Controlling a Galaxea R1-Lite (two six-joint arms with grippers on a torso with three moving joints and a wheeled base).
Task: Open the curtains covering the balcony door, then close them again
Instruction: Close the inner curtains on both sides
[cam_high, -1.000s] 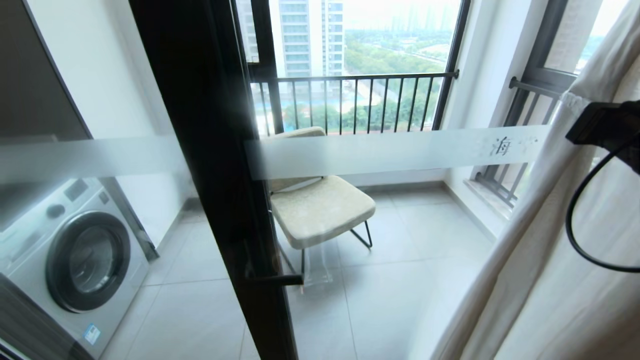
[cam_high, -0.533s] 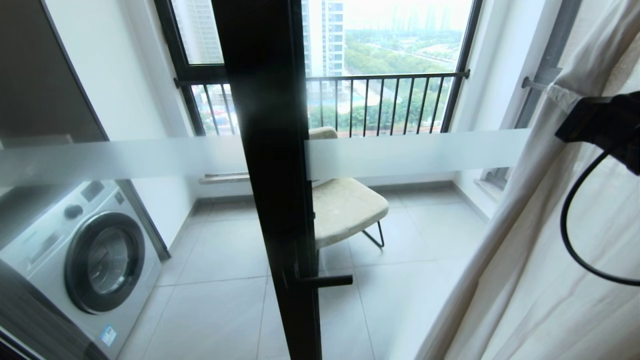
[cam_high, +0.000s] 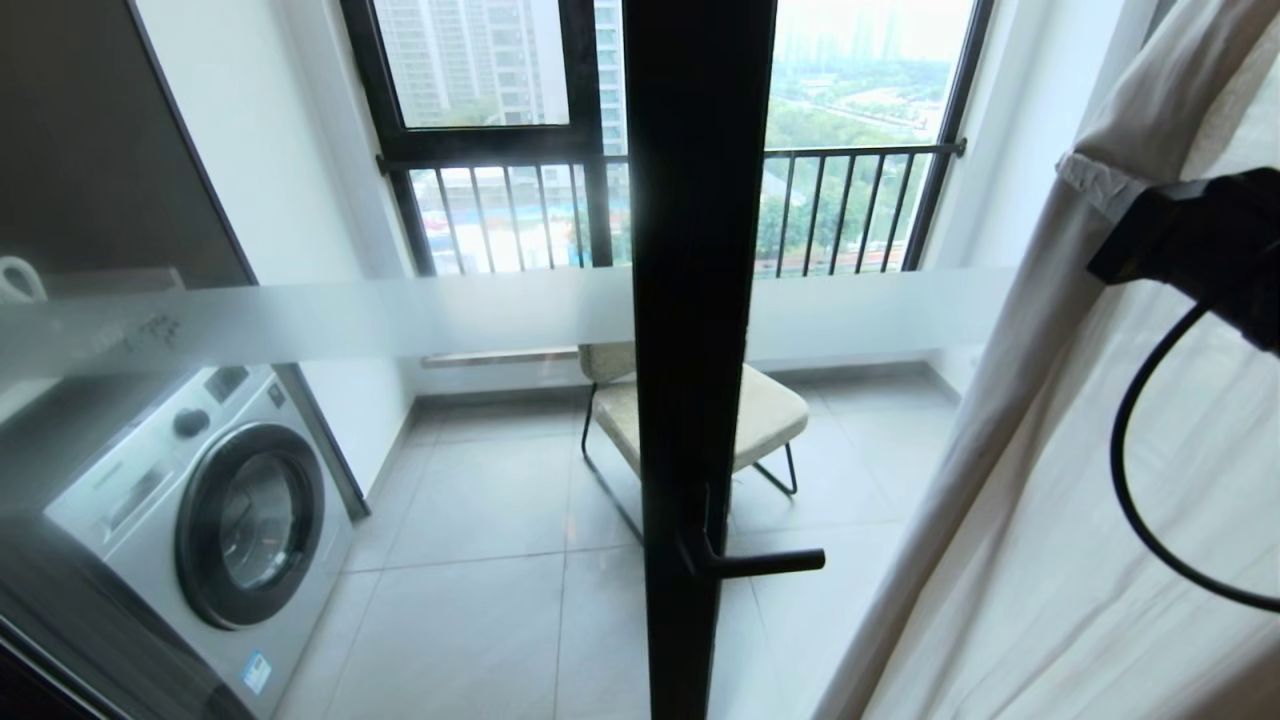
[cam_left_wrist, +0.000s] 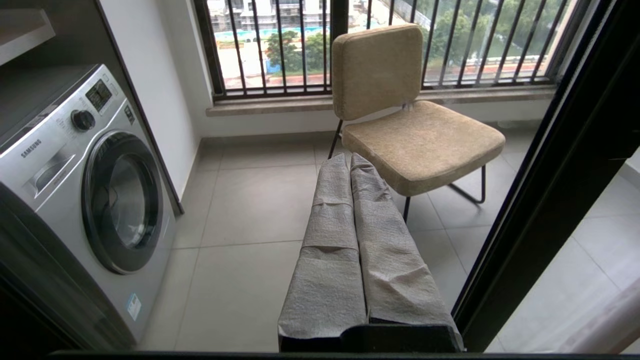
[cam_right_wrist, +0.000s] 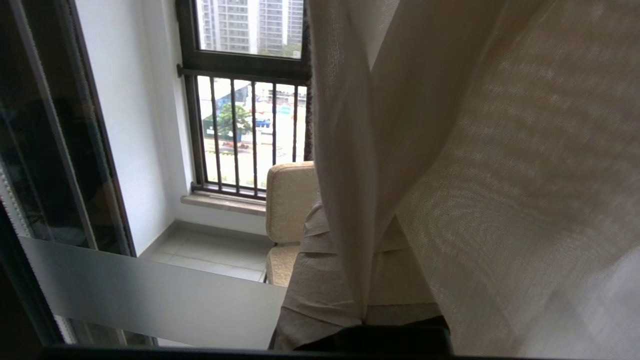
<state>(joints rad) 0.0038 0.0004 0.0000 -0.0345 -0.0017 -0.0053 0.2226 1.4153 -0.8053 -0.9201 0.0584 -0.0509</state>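
Note:
The beige-cream curtains hang in folds at the right of the head view, leaving most of the glass uncovered. The balcony door shows its black frame mid-picture, with a frosted band and a black lever handle. My right gripper is shut on the leading edge of the curtains, and a fold drapes over its cloth-wrapped fingers. Its black wrist shows at the right edge. My left gripper is shut, holds nothing, and is held low before the glass.
Behind the glass stand a washing machine at the left and a beige chair in the middle. A black-framed window with bar railing closes the balcony. A black cable loops from my right wrist across the curtain.
The whole scene has slid right in the picture, so the camera has moved; the door frame now stands mid-picture. The held curtain edge has come left, nearer the frame.

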